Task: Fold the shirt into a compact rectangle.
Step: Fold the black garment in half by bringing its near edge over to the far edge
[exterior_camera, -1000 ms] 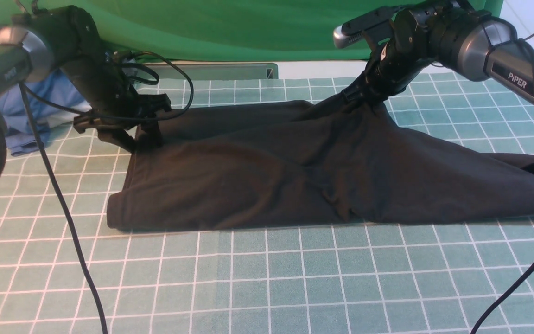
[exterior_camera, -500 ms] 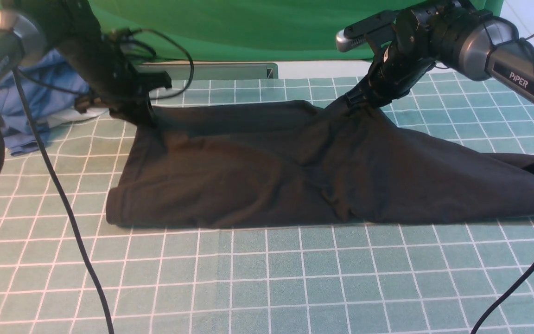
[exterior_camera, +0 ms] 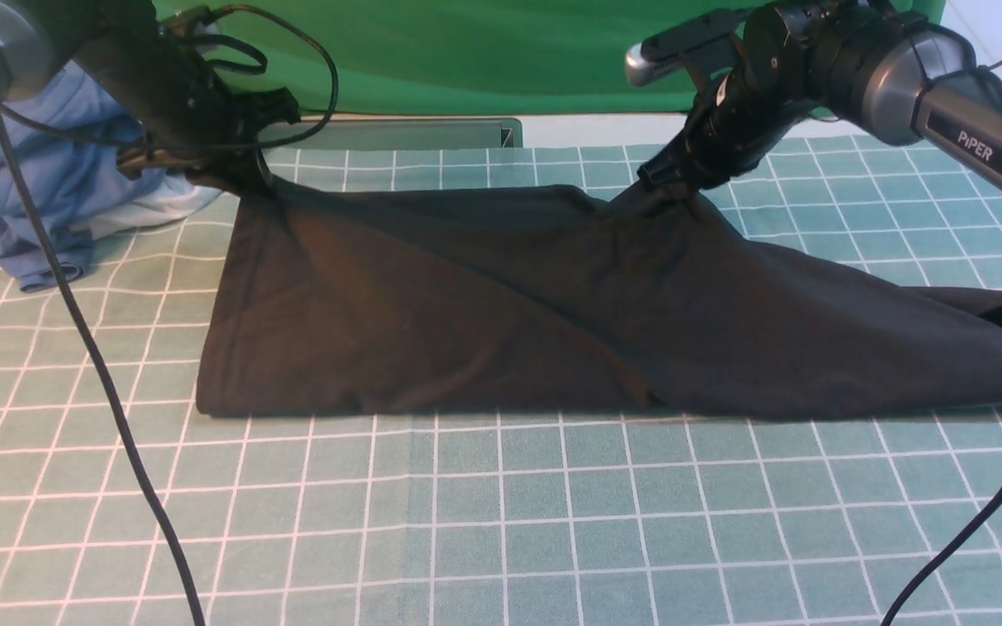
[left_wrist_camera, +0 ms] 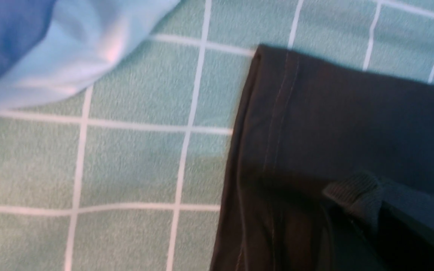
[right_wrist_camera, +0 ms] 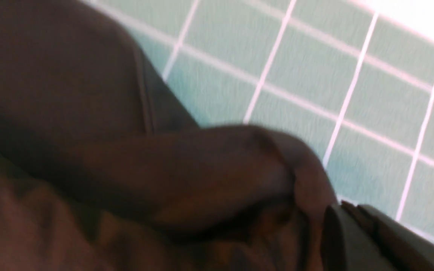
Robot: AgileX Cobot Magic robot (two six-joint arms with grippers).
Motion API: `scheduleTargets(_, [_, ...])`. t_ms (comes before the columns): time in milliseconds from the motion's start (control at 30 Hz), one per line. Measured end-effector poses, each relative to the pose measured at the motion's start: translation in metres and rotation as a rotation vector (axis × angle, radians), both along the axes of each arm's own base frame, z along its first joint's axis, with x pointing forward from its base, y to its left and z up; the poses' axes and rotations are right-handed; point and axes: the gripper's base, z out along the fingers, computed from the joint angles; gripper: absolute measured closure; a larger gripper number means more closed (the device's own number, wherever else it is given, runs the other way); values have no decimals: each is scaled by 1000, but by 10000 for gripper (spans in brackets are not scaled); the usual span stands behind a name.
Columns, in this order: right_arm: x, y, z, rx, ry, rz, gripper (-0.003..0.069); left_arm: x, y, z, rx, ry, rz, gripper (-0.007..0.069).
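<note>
The left fingers (exterior_camera: pixel 244 178) have closed just inside the shirt's far left corner and drawn the cloth up and leftward, stretching the one black shirt (exterior_camera: pixel 501 322) taut across the counter (exterior_camera: pixel 501 522). The right fingers (exterior_camera: pixel 666 174) pinch its far edge too, probably so both can fold it nearward. One blue heap (exterior_camera: pixel 57 191) lies far left.

Your left jaws, which stood open over the far left corner of the shirt (exterior_camera: pixel 501 322) a second ago, have closed on the cloth just inside it. They have risen and drawn back toward the blue clothes heap (exterior_camera: pixel 57 200). That cloth is now lifted off the counter (exterior_camera: pixel 501 522), and the cloth's left half has pulled into a smooth slope where it lay rumpled. The near hem has crept slightly toward the far side. Your right jaws have tightened on their bunch.
</note>
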Motion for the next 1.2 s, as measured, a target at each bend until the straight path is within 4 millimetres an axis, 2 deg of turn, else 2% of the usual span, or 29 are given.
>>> scheduleTargets(367, [0,0,4,26,13,-18,614,1,0,0,-5,-5,12,593])
scheduleTargets(433, [-2,-2,4,43,52,-33,547,1,0,0,-3,-5,13,593])
scheduleTargets(500, [-1,-9,1,84,89,-59,429,1,0,0,0,-5,13,593])
scheduleTargets(533, [-1,-9,0,90,91,-62,429,1,0,0,0,-5,13,593])
scheduleTargets(600, [1,-13,-5,124,116,-81,349,1,1,0,9,-5,12,593])
scheduleTargets(767, [8,-15,-24,144,105,-92,312,1,3,0,33,-4,12,593])
scheduleTargets(933, [14,-13,-38,164,83,-99,333,0,3,-1,33,-1,11,593])
scheduleTargets(1000, [15,-13,-43,168,88,-101,398,0,3,-1,30,1,17,593])
scheduleTargets(1100, [15,-12,-44,169,89,-96,568,0,3,-1,29,2,21,593])
scheduleTargets(1200, [15,-12,-41,168,86,-89,613,0,3,-1,26,3,27,593])
